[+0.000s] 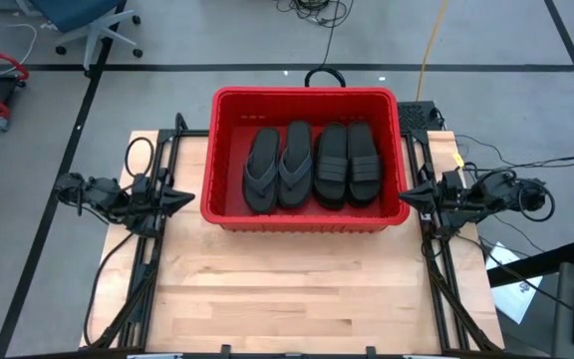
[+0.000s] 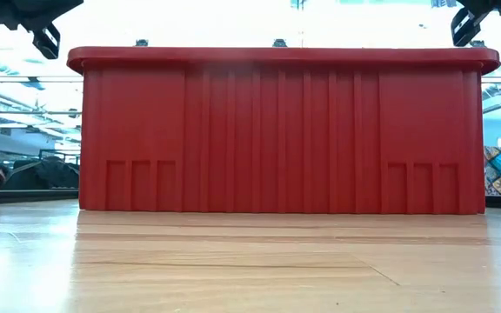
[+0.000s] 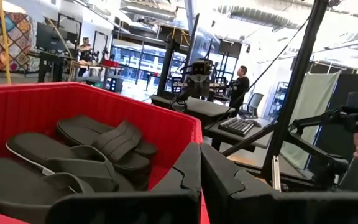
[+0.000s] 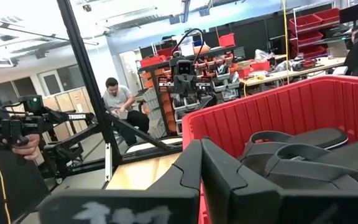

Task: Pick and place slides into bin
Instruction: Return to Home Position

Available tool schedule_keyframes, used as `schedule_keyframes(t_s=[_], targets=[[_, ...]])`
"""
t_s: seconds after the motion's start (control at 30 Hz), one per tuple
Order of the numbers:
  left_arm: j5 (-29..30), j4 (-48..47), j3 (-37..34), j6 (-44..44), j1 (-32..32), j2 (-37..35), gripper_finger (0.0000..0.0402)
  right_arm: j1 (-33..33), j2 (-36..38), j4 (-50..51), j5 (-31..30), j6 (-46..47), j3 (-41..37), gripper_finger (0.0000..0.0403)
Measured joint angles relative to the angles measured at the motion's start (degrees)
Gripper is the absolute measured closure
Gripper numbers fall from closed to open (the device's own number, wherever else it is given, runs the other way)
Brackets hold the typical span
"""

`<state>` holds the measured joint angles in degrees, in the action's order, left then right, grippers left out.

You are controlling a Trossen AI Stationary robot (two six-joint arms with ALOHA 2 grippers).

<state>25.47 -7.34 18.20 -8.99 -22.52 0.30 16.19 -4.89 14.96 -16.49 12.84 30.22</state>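
Wood of the table (image 1: 297, 289) lies bare in front of the bin, with no slide on it that we can see. We judge the sorting done, and what remains is to park both arms cleanly.

At the left edge, our left gripper (image 1: 185, 198) sits high just beside the bin's left wall and points toward it. Its wrist view shows the jaws pressed together on nothing.

Moving right, the bin (image 1: 307, 95) stands at the far middle of the table. The slides (image 1: 312, 165) lie inside it, side by side, two thong-style on the left and two wide-strap on the right. From above we cannot tell whether more lie under them.

Further right, our right gripper (image 1: 407, 196) mirrors the left, close to the bin's right wall, with its jaws likewise closed and empty.

Both arms look near their rest pose to us, so any last motion should be small and slow. We would draw each tip away from the bin wall rather than along it, so neither catches the rim or nudges the bin. We would also keep the jaws closed and let both arms settle evenly.
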Motion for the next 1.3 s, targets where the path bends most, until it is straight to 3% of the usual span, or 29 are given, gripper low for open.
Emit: schedule_keyframes(t_s=[0.63,0.97,1.3], targets=[[0.02,-0.12,0.00,-0.15,0.00,0.00,0.0394,0.00,0.00,0.12,0.04,-0.10,0.00,0.0403],[-3.59,-2.29,0.02,12.90,0.00,0.00,0.0383,0.00,-0.02,0.30,0.17,-0.19,0.00,0.0403],[-4.16,-4.88,0.02,10.18,0.00,0.00,0.0382,-0.02,-0.22,0.31,0.24,-0.04,0.00,0.0403]])
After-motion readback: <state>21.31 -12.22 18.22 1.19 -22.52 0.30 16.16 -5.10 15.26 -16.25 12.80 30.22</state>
